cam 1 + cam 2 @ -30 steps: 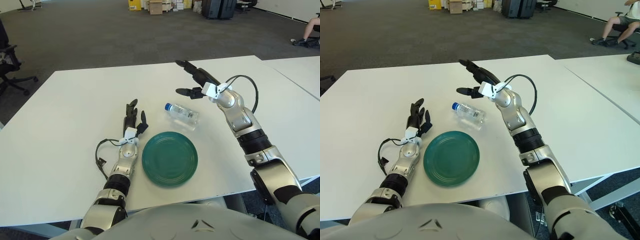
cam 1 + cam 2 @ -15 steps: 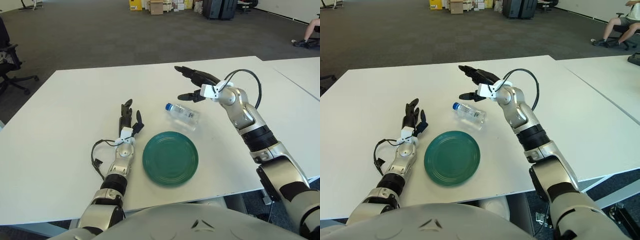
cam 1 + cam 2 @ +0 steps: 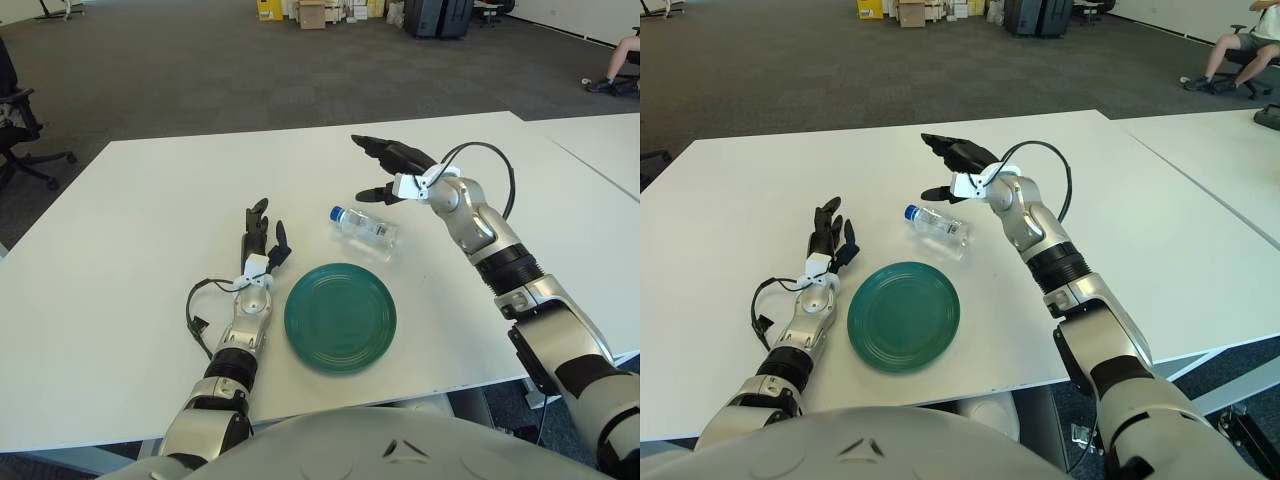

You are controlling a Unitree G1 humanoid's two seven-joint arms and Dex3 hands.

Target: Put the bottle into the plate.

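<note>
Right now, in the left eye view, your right hand [image 3: 392, 172] hovers above the white table [image 3: 120, 230], just beyond the far right end of the clear water bottle [image 3: 364, 227]. Its fingers [image 3: 378, 148] are spread wide apart and grip nothing; one dark fingertip points left above the bottle without touching it. The bottle lies on its side, blue cap toward the left, just beyond the far edge of the green plate [image 3: 340, 317] and outside it. Your left hand [image 3: 261, 240] shows just left of the plate, fingers extended and slightly apart, holding nothing. A black cable [image 3: 198, 315] loops beside that forearm.

Now the right eye view: you see the same layout. The right hand [image 3: 958, 170] sits over the table [image 3: 730, 210], far and right of the bottle [image 3: 937, 226], with a gap between its fingers [image 3: 943, 146] and the bottle. The plate [image 3: 904, 315] lies near the table's near edge with nothing on it, and the left hand [image 3: 829, 235] is just left of it. A seated person [image 3: 1238, 45] shows at the far right of the room.
</note>
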